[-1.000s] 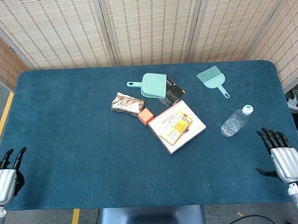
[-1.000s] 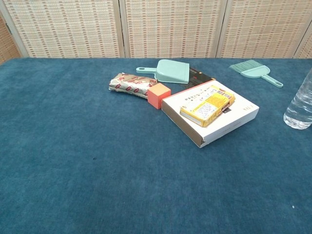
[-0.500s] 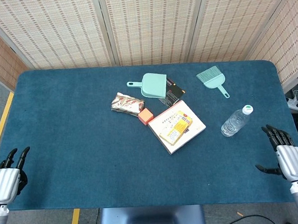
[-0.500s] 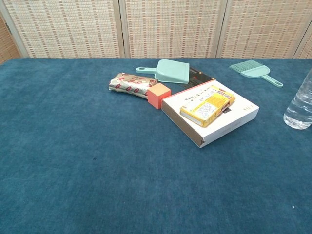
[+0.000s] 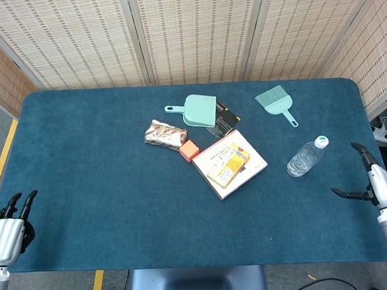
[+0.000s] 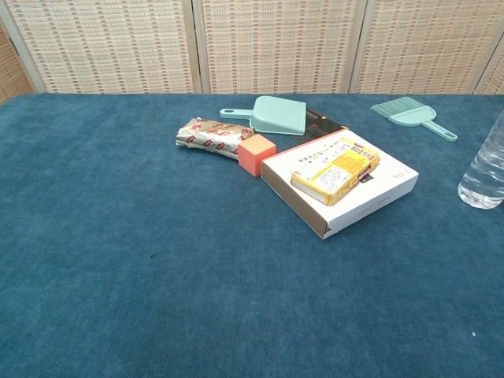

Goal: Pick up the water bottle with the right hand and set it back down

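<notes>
The water bottle (image 5: pixel 306 156) is standing upright on the blue worktop (image 5: pixel 104 169), toward its right side, untouched. The right hand (image 5: pixel 376 184) is hovering near it at the worktop's right edge, fingers spread and holding nothing. A white box (image 5: pixel 230 164) is lying well left of the bottle. The left hand (image 5: pixel 7 229) is waiting off the near-left corner, fingers apart.

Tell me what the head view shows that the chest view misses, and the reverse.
Only the head view shows the left hand and the right hand, both open, holding nothing, at the table's near corners, and the water bottle's white cap.

Only the chest view shows the white box's side walls, revealing its thickness; the bottle is cropped at the frame edge there.

Both show the bottle standing untouched, the dustpan, brush, snack packet, orange block, and yellow pack on the box.
</notes>
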Robot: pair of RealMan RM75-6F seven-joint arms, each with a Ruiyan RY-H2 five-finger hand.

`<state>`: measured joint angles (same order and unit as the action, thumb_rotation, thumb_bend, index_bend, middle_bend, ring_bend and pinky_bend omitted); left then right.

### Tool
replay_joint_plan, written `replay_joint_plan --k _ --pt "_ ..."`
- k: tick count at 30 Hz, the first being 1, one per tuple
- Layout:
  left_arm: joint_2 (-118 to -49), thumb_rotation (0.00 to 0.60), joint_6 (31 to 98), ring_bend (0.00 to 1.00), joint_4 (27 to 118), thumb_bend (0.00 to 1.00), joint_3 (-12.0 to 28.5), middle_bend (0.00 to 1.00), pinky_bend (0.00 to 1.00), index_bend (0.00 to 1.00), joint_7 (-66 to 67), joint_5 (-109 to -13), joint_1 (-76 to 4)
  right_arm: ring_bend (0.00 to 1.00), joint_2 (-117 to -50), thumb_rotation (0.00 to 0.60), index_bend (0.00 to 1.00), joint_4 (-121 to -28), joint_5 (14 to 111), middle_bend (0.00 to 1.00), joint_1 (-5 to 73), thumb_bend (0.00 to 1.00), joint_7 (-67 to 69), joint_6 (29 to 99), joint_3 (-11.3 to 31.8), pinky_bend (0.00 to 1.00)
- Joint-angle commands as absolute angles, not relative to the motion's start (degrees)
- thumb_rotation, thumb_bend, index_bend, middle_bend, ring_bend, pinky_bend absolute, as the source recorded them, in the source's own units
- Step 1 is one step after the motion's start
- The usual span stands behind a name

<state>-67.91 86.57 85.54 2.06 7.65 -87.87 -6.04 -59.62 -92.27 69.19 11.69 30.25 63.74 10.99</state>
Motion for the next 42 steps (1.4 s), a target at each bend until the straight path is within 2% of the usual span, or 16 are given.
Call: replay_joint_plan --k 1,6,24,32,36,39,42 --pt "-67.87 0.600 86.10 0.09 85.46 0.33 2.04 0.09 0.33 0.04 7.55 -87.46 -6.08 0.00 -61.92 0.600 0.00 -88.48 64.55 0.00 14.74 0.02 32.79 58.92 13.98 0.08" --pt "-67.67 0.600 86.07 0.09 85.59 0.33 2.02 0.09 0.33 0.04 7.08 -87.52 -6.10 0.00 -63.79 0.600 0.00 -85.65 63.06 0.00 17.60 0.02 36.62 52.10 14.99 0.09" --pt "-67.68 0.600 85.58 0.09 85.35 0.33 1.86 0.10 0.33 0.05 6.53 -87.56 -6.27 0.00 -72.58 0.600 0.00 -76.62 60.20 0.00 23.71 0.03 33.65 46.52 16.92 0.09" --pt "-67.68 0.600 85.51 0.09 85.16 0.33 1.76 0.10 0.33 0.05 6.01 -87.76 -6.35 0.00 -76.97 0.600 0.00 -72.47 59.57 0.00 25.66 0.07 33.51 45.75 17.97 0.15" --pt "-67.71 0.600 85.37 0.09 85.05 0.33 1.71 0.10 0.33 0.05 5.82 -87.80 -6.42 0.00 -78.86 0.600 0.04 -70.63 59.49 0.07 26.45 0.14 33.23 45.82 18.48 0.18" --pt "-67.76 0.600 85.28 0.09 85.01 0.33 1.71 0.10 0.33 0.06 5.73 -87.80 -6.47 0.02 -80.23 0.600 0.13 -69.52 59.44 0.17 26.88 0.20 32.70 46.21 18.72 0.24" --pt "-67.77 0.600 85.24 0.09 84.95 0.33 1.65 0.11 0.33 0.06 5.72 -87.86 -6.49 0.09 -81.37 0.600 0.25 -68.58 59.47 0.27 27.19 0.27 32.40 46.50 18.92 0.29"
